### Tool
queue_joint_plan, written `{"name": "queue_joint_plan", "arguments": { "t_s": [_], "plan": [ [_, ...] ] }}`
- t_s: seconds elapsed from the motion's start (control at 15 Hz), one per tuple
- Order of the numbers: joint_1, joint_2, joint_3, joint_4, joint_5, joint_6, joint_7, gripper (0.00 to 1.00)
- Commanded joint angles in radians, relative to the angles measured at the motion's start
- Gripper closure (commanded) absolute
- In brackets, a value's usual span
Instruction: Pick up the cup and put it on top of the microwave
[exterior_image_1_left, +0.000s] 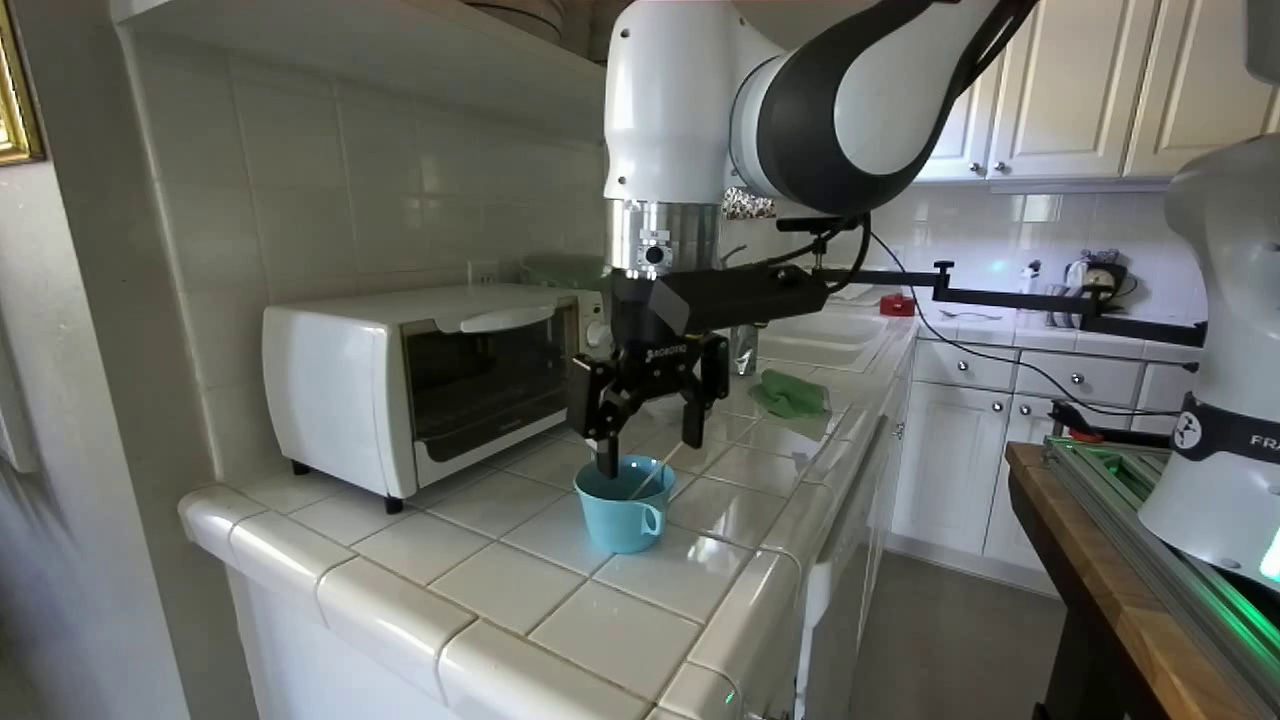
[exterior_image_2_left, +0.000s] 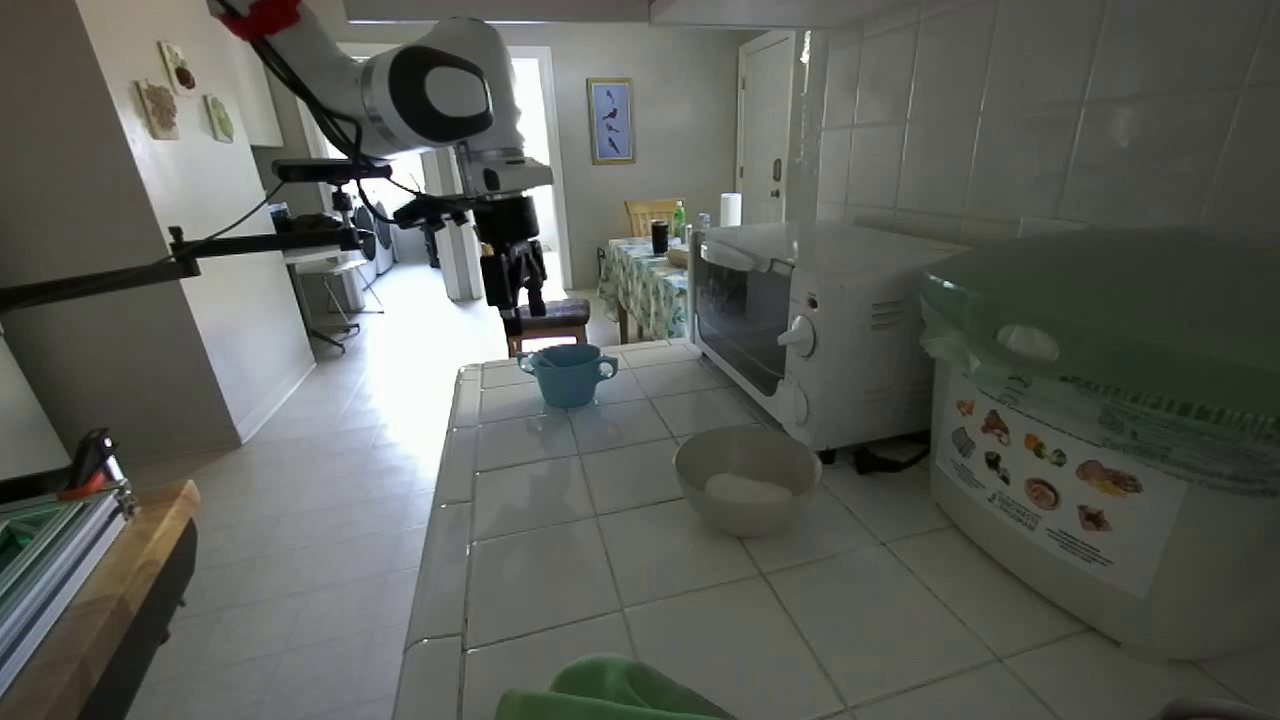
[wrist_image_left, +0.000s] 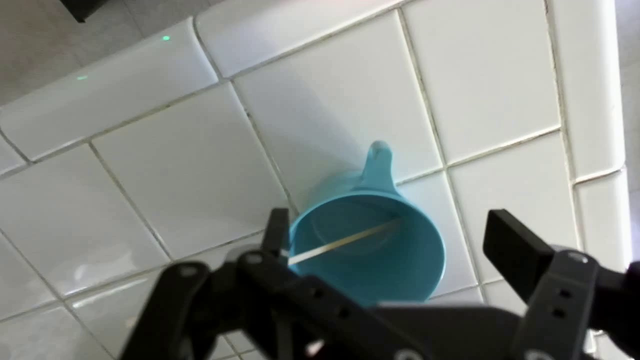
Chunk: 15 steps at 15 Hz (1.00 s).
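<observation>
Tool spread wide above the blue cup

In an exterior view the arm reaches in over the white-tiled tabletop, and the tool points down with its fingers held well apart. The cup sits upright on the tabletop beneath it; from this angle a fingertip overlaps the cup's rim. The microwave stands off to the side, apart from the cup, its dark glass door facing out over the tabletop. A crumpled green cloth lies farther back, short of the sink.

Looking along the tabletop in an exterior view, I see a pale bowl closer to me than the cup, just beside the knob end of the microwave. A big white bin with a green lid stands next to the microwave too. From here a handle sticks out on either side of the cup, and a gap shows between its rim and the tool's tips. A framed bird picture hangs well beyond.

In the wrist view it's straight down into the cup: a thin pale stick lies slantwise inside, and a handle points toward the tabletop's edge. One finger overlaps one side of the rim, while the opposite finger stands clear of the cup, over bare tile.
</observation>
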Motion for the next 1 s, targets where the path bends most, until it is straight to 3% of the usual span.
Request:
{"name": "queue_joint_plan", "arguments": {
  "t_s": [0.0,0.47,0.93],
  "plan": [
    [-0.009,0.008,0.014,-0.025,0.01,0.04,0.04,0.0],
    [-0.007,0.068,0.001,-0.048,0.023,0.154,0.095,0.0],
    [0.043,0.131,-0.039,0.012,0.01,0.229,0.207,0.0]
  ]
}}
